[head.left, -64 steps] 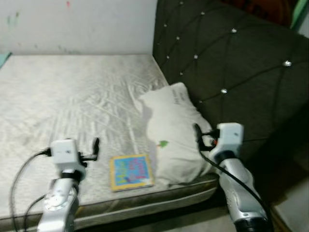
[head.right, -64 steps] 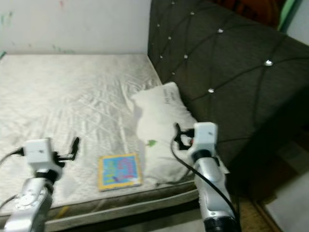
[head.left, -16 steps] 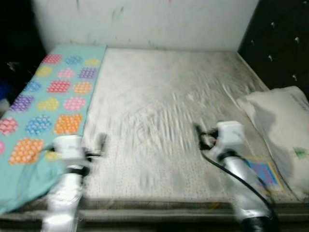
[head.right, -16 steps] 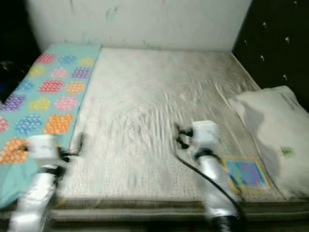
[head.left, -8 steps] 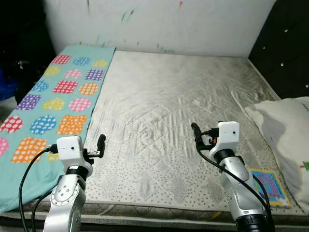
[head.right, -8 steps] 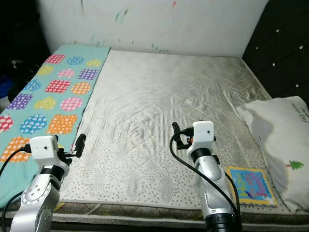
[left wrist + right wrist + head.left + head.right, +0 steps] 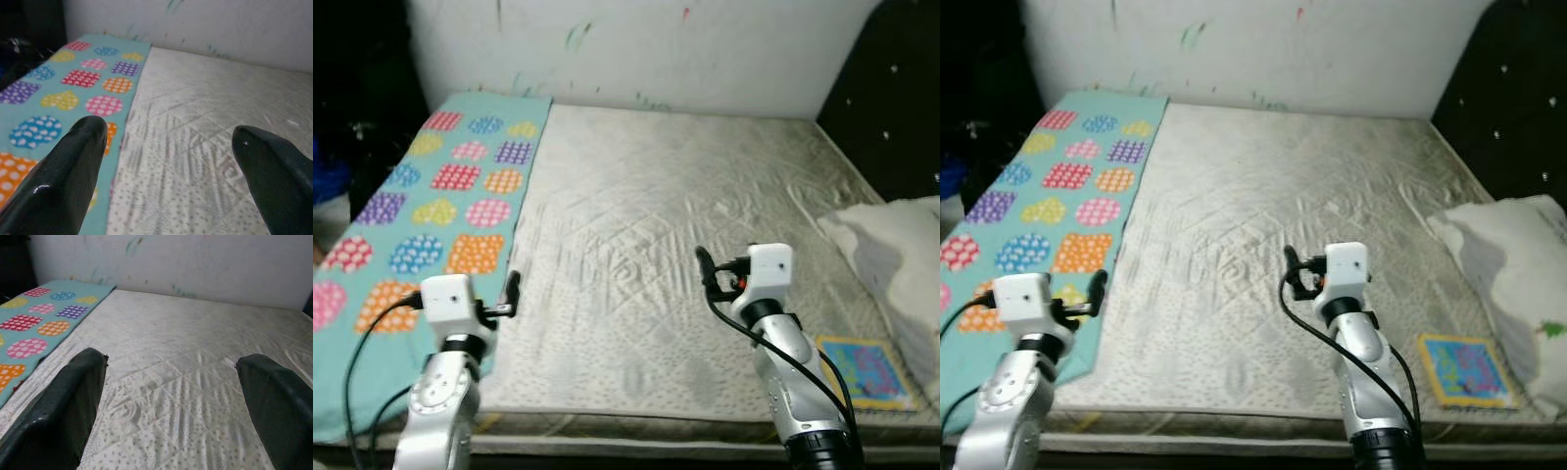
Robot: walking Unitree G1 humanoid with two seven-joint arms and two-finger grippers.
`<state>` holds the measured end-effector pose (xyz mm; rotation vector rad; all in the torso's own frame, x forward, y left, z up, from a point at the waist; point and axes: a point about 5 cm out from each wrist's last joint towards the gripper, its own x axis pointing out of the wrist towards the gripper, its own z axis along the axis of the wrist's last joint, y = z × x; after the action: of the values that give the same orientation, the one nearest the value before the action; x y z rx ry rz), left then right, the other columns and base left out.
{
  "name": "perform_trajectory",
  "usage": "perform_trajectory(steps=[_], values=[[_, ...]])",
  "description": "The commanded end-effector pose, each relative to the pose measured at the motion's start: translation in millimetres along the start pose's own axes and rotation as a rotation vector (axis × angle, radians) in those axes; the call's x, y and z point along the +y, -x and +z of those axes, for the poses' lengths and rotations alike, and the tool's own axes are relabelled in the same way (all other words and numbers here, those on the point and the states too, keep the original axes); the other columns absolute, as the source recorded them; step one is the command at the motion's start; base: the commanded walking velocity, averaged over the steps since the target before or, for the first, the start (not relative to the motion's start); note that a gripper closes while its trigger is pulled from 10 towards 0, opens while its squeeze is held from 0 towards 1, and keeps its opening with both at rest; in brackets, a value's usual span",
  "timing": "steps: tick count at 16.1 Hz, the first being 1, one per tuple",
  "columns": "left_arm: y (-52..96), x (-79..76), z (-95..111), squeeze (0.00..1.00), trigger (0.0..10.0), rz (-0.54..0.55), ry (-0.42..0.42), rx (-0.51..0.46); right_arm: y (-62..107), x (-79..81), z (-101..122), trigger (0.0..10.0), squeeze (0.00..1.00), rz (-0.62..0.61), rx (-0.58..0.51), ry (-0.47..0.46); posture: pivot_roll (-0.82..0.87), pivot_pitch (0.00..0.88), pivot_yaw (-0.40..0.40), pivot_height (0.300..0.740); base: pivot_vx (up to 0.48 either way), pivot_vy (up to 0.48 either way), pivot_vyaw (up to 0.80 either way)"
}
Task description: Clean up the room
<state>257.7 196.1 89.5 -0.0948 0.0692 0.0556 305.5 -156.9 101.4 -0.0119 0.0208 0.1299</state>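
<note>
Left eye view: quilted mattress (image 7: 685, 225), dotted teal sheet (image 7: 431, 215); left gripper (image 7: 171, 161), right gripper (image 7: 171, 396) fingers spread, empty.

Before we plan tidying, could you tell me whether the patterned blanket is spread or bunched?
Spread: the patterned blanket lies flat along the mattress's left side, its coloured patches unwrinkled.

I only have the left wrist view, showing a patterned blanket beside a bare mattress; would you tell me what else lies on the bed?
Observer: A white pillow lies at the bed's right edge, by the dark headboard.
Operator: Anything smaller near it?
Observer: Yes, a colourful book lies flat on the mattress, at the front edge beside the pillow.
Operator: Where is the right gripper?
Observer: The right gripper hovers open above the middle of the mattress, left of the book and empty.
</note>
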Motion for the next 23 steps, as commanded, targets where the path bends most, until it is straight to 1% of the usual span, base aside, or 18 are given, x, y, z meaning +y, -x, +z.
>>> perform_trajectory(steps=[1, 23], values=[[-0.2, -7.0, -4.2, 0.0, 10.0, -0.022, 0.015, 0.02, 1.9, -9.8, -1.0, 10.0, 0.0, -0.031, 0.008, 0.007, -0.09, 0.017, -0.034, 0.74, 0.0, 0.48, 0.0], [-2.9, -6.9, -3.6, 0.0, 10.0, -0.018, 0.011, 0.021, -1.5, -8.1, -2.5, 10.0, 0.0, -0.018, 0.023, 0.015, -0.09, 0.017, -0.034, 0.74, 0.0, 0.48, 0.0]])
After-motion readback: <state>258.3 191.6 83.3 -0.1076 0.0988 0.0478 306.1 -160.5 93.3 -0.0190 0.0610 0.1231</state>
